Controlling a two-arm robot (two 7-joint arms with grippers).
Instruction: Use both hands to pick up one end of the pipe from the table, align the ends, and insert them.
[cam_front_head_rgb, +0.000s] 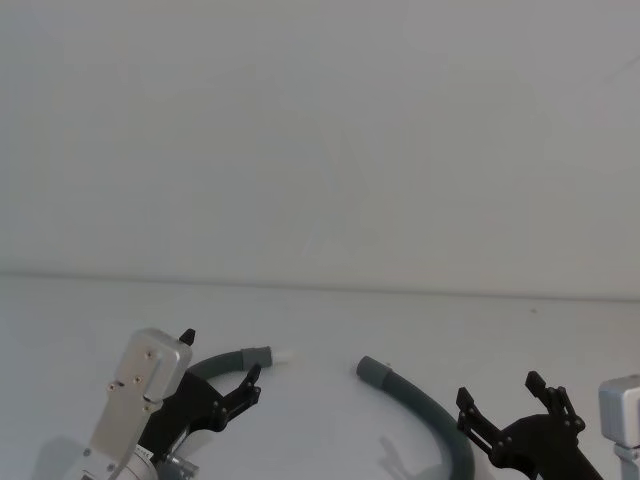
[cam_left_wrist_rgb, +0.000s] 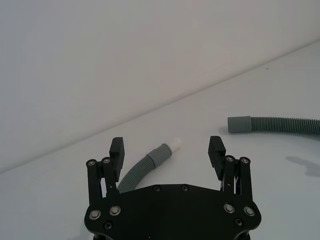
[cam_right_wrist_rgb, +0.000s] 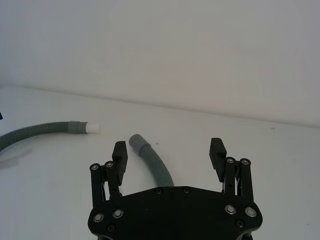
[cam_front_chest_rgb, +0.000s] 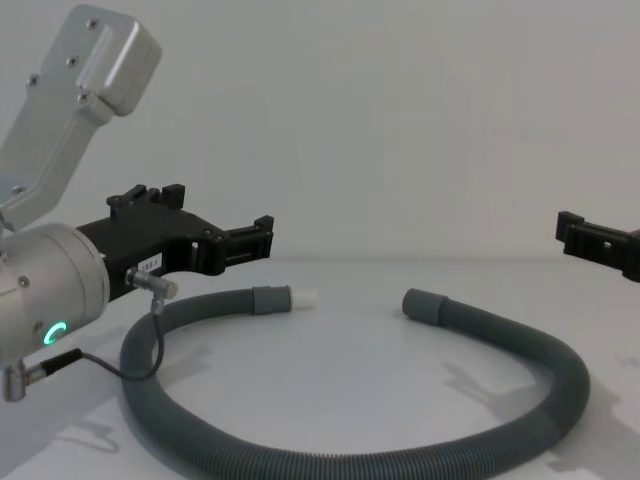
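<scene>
Lab-type test bench setup: plain matte white table butted against blank white wall, uniform backdrop, even lighting.

My left gripper is matte black: a broad plate carrying two linked fingers with flat, ridged pads. Bright round screw heads dot the plate and the finger joints. My right gripper is built the same way. On the left arm I see a boxy silver-grey housing with small recessed screws and a rounded grey wrist barrel. The barrel has a green ring light and a thin black cable running from a metal plug; a small white label is on the black gripper body. The right arm's casing is pale grey too.
</scene>
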